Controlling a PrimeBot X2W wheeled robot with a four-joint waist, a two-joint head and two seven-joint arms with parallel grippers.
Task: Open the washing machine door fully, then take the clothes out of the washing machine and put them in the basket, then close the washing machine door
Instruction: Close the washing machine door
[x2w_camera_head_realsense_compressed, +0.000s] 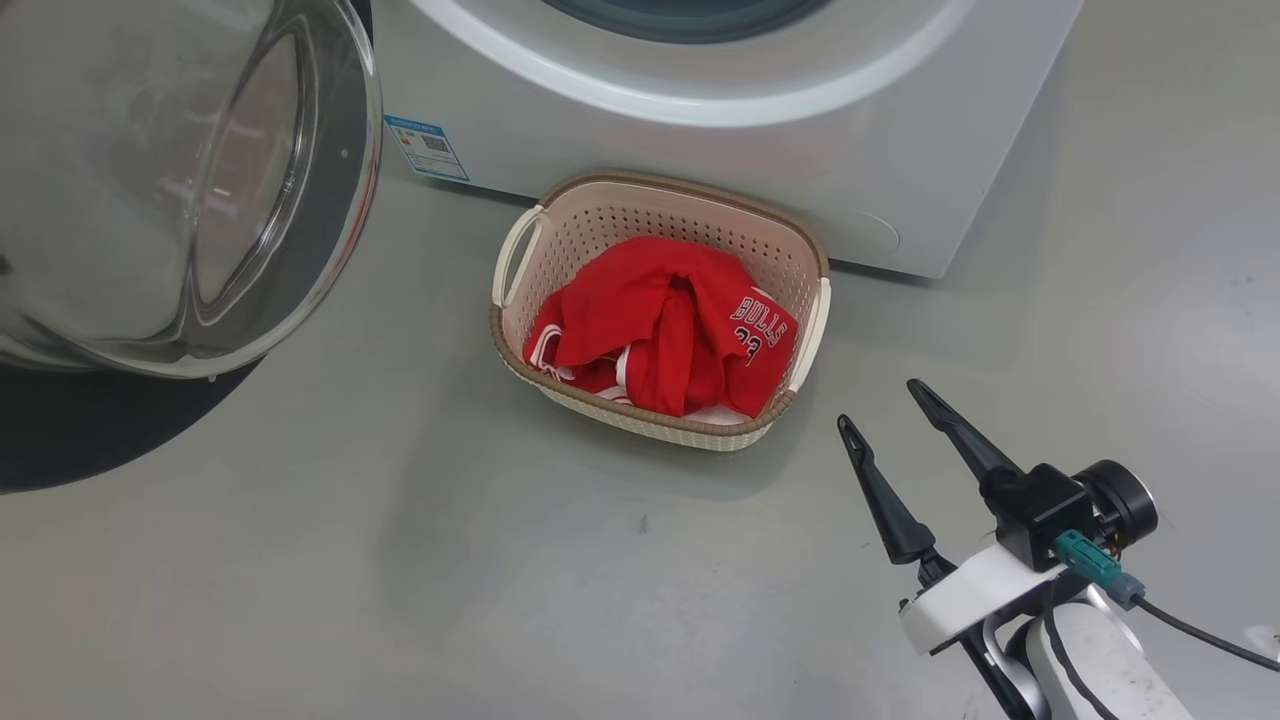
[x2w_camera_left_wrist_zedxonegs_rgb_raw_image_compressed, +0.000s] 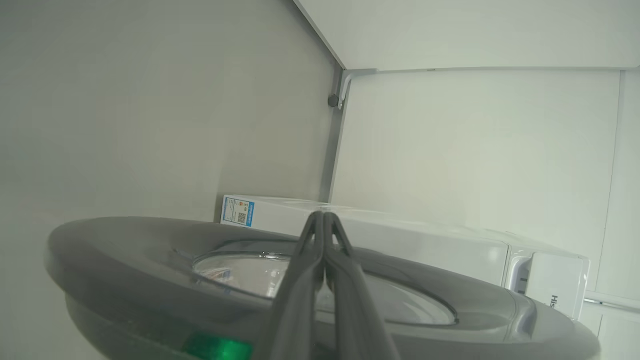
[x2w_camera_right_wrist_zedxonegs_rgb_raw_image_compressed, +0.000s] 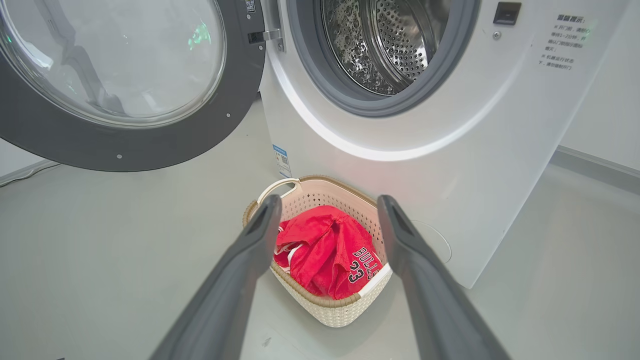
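The red clothes (x2w_camera_head_realsense_compressed: 660, 320) lie in the basket (x2w_camera_head_realsense_compressed: 640, 190), just in front of the washer (x2w_camera_head_realsense_compressed: 750, 150). The drum (x2w_camera_right_wrist_zedxonegs_rgb_raw_image_compressed: 390, 45) looks empty, so we think the door (x2w_camera_head_realsense_compressed: 180, 200) comes next. It stands wide open on our left. It is likely hard and heavy with slippery glass, so we would push its black rim. Our left gripper (x2w_camera_left_wrist_zedxonegs_rgb_raw_image_compressed: 324, 216) is pinched tight on nothing, near the door. Our right gripper (x2w_camera_head_realsense_compressed: 880, 402) is spread wide and empty. We read "BULLS" and "23" on the clothes, "His" on the washer.
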